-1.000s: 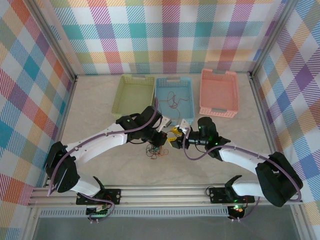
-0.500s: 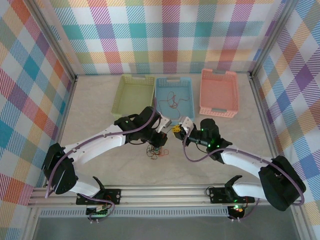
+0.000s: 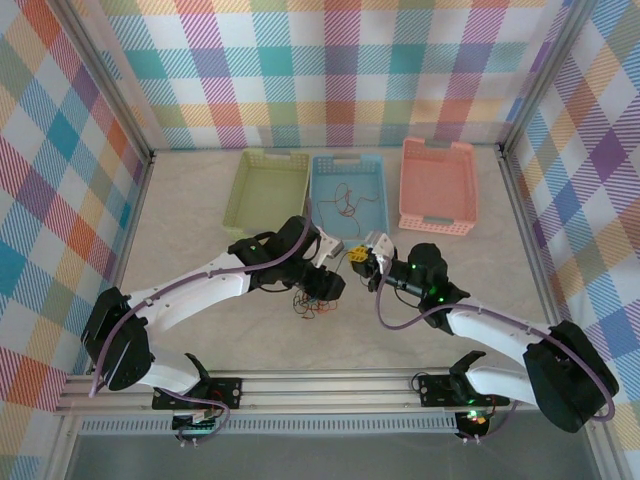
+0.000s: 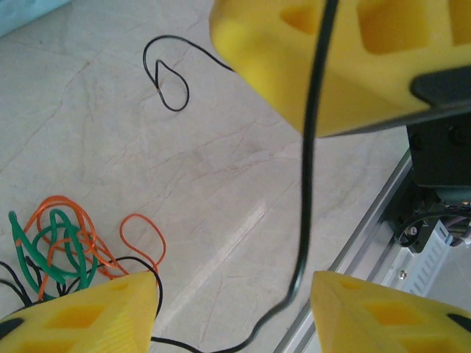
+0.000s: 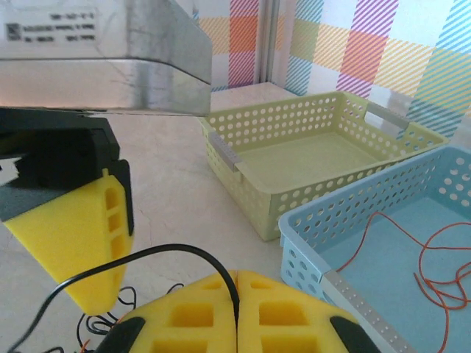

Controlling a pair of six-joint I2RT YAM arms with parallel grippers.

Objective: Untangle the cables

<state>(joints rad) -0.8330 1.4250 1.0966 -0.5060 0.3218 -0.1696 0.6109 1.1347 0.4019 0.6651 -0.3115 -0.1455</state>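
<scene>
Two grippers: you have them tip to tip over the table, just in front of the blue basket.
Right gripper: jaws pressed flat together, with the black cable pinched at their seam.
Left gripper: jaws stand apart. The black cable drops through the gap close to one finger, and you have no grip on it.
Tangle: orange, green and black strands knotted together on the table, just beside your left gripper.
Orange cable: lies loose inside the blue basket.
Green basket: sits right beside the blue one.
</scene>
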